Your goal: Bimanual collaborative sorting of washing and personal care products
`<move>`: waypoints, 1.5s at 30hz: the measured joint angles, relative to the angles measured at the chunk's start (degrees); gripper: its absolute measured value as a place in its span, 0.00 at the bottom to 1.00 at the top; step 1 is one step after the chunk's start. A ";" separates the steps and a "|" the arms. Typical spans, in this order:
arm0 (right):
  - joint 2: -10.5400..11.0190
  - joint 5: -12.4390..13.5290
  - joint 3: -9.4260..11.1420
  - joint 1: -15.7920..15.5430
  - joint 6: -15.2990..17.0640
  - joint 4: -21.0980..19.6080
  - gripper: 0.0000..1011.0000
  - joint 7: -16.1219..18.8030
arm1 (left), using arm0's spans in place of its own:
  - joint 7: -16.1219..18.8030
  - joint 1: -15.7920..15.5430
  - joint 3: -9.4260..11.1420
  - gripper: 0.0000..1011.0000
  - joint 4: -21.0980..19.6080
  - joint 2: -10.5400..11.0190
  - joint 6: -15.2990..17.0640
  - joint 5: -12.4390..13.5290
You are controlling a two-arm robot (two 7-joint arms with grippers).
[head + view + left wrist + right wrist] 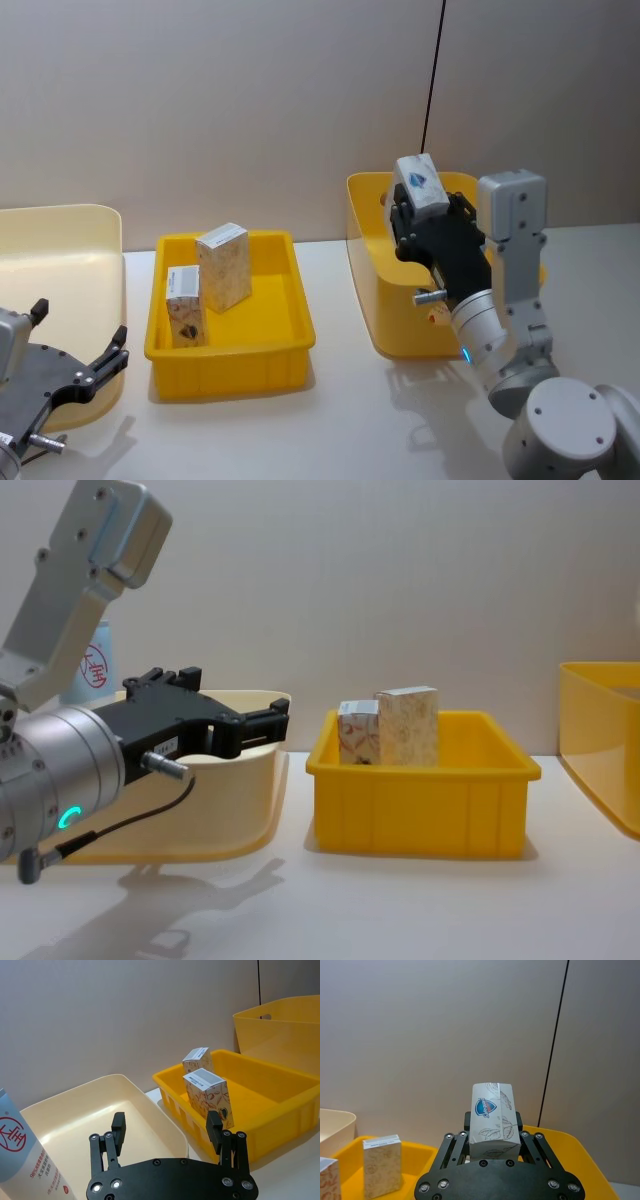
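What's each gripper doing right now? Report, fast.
Left gripper: open, empty, beside the cream tub.
Right gripper: shut on a white carton, over the tall yellow bin.

Two small beige patterned cardboard cartons [224,266] [184,305] stood upright in the shallow yellow plastic tray [283,343], side by side near its left end. A third white carton with a blue shield logo [420,186] was raised over the deep yellow bin [367,255]. A pale-blue squeeze tube with red circular logo [27,1157] leaned in the cream tub [135,1094].
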 joint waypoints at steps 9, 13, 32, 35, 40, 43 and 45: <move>-0.44 -1.07 0.91 -0.38 1.55 0.38 0.40 -1.09 | 0.00 0.00 0.00 0.99 0.00 0.00 0.00 0.00; -0.68 -1.20 1.12 -0.25 2.31 1.03 0.40 -1.14 | 0.00 0.00 0.00 0.99 0.00 0.00 0.00 0.00; -2.60 -1.88 1.39 3.18 4.50 6.71 0.40 -1.03 | 0.00 0.00 0.00 0.99 0.00 0.00 0.00 0.00; -2.94 -2.09 1.45 3.70 4.85 7.52 0.40 -1.13 | 0.00 0.00 0.00 0.99 0.00 0.00 0.00 0.00; -3.34 -2.37 1.51 4.28 5.23 8.40 0.43 -1.40 | 0.00 0.00 0.00 0.99 0.00 0.00 0.00 0.00; -3.49 -2.49 1.53 4.53 5.36 8.76 0.48 -1.46 | 0.00 0.00 0.00 0.99 0.00 0.00 0.00 0.00; -3.56 -2.54 1.54 4.61 5.42 8.92 0.57 -1.50 | 0.00 0.00 0.00 0.99 0.00 0.00 0.00 0.00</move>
